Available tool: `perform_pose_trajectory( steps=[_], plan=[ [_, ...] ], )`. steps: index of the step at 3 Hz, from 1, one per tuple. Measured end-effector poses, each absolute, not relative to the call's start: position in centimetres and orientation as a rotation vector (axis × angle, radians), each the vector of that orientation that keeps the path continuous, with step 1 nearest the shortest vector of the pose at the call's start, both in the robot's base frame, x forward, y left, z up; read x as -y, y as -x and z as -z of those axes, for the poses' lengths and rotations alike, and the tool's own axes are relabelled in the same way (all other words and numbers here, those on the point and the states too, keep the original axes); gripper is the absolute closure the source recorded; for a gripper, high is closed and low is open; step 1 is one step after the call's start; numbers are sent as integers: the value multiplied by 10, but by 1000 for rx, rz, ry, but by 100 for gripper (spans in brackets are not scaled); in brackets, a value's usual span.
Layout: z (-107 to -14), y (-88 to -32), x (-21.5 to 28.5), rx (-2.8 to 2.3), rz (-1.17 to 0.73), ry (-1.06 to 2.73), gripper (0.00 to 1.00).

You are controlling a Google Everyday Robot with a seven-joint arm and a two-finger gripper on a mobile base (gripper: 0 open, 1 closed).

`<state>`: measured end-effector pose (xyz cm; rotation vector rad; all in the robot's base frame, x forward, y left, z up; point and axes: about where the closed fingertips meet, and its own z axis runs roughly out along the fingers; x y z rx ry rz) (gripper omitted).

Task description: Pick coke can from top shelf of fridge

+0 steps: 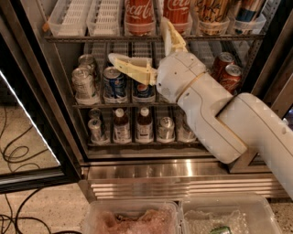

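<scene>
Two red coke cans [138, 16] [177, 10] stand side by side on the top shelf [91, 38] of the fridge [160, 176], their tops cut off by the frame's edge. My gripper [137, 40] is open wide just below and in front of that shelf. One cream finger [130, 66] points left across the middle shelf. The other finger [169, 35] points up, over the shelf rail in front of the right coke can. It holds nothing. The white arm [229, 123] covers the right half of the middle shelf.
White empty can lanes [73, 16] fill the top shelf's left; a gold-orange can [211, 11] and a blue can [249, 10] stand on its right. Silver cans [84, 82], Pepsi cans [114, 84], red cans [226, 68] and bottles [121, 125] sit below. The open door [27, 137] is left, plastic bins [132, 217] below.
</scene>
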<state>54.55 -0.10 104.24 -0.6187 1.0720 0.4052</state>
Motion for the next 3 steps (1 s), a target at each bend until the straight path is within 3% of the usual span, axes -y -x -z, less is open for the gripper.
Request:
perform_pose_trajectory(
  steps=[3],
  plan=[
    [-1041,-576,10,-1157,-331,545,14]
  ],
)
